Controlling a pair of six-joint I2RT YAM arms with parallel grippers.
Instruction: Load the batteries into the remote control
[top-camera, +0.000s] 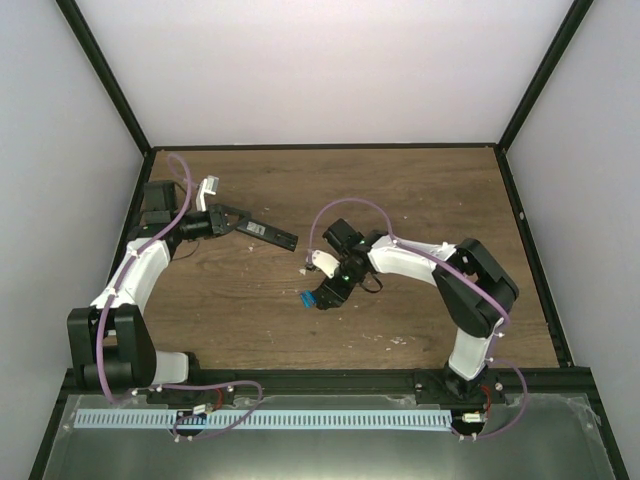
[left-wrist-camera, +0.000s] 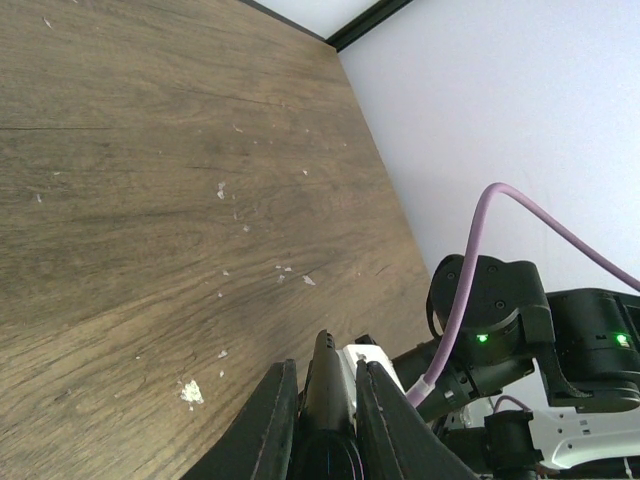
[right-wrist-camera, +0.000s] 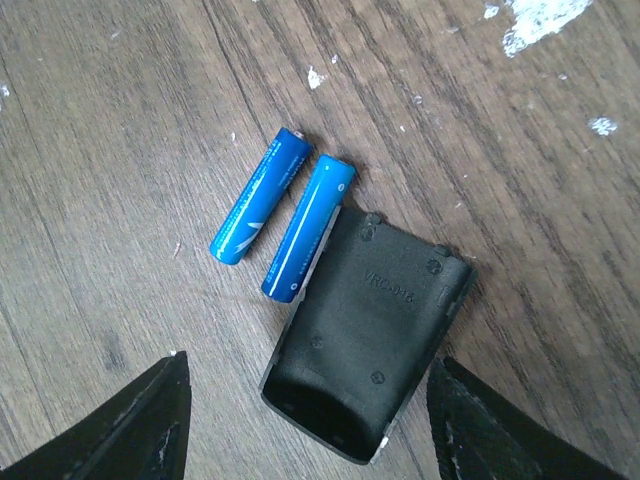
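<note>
In the left wrist view, two dark fingers (left-wrist-camera: 272, 425) at the bottom edge, pressed onto either side of the remote control (left-wrist-camera: 326, 395), only its narrow black end visible between them. From the top camera, left gripper (top-camera: 236, 221) in the upper left of the table (top-camera: 420, 200), clamped on one end of the remote control (top-camera: 270, 233), the rest of the slim black bar pointing right and slightly down the frame (raised or resting on the wood, not clear from above). Beyond those fingers, brown wood grain with pale scuffs, and the right arm (left-wrist-camera: 500, 320) at the right edge.

In the right wrist view, fingers (right-wrist-camera: 150, 425) in the two lower corners, wide apart, nothing held between them. Right gripper (right-wrist-camera: 307, 365) over the short black cover (right-wrist-camera: 375, 330), flat on the wood in the lower middle. Just left of the cover, two blue batteries (right-wrist-camera: 310, 227), side by side and roughly parallel, tilted up to the right. Nearer one touching or almost touching the cover's edge, the other a little further left. White flecks (right-wrist-camera: 540, 20) at the upper right. From the top camera, right gripper (top-camera: 328, 288) near the middle of the frame, the blue of the batteries (top-camera: 303, 298) just at its left, well apart from the remote control.
</note>
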